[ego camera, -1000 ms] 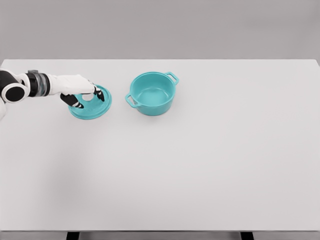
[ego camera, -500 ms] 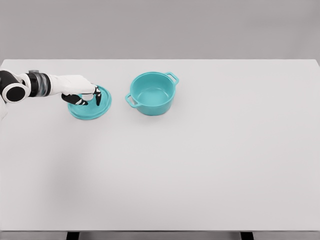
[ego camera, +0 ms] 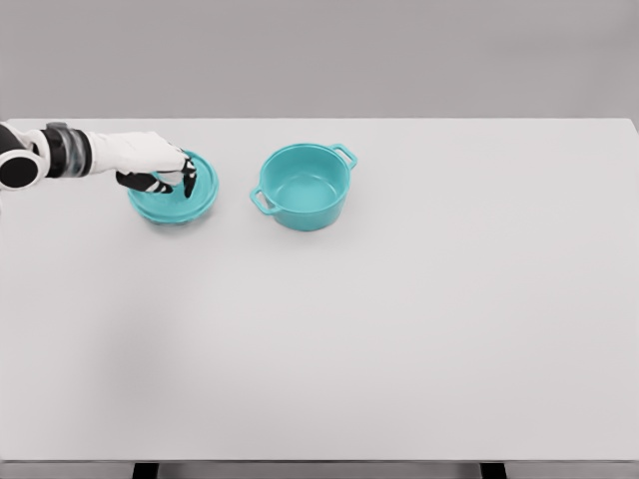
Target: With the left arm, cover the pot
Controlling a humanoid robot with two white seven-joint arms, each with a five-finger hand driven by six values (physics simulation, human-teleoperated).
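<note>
White tabletop (ego camera: pixel 399 339) with a plain grey wall behind, nothing fancy. I've got the left hand (ego camera: pixel 150 165) curled down around the knob of the teal lid (ego camera: pixel 175 200), fingers closed on it, and the lid looks tipped up off the surface. The matching pot (ego camera: pixel 303 187) sits open just to its right, well clear. My worry: it's a pinch on a small knob, so the lid could swing or slip on the carry and clip the pot's near handle. Right arm isn't showing.
</note>
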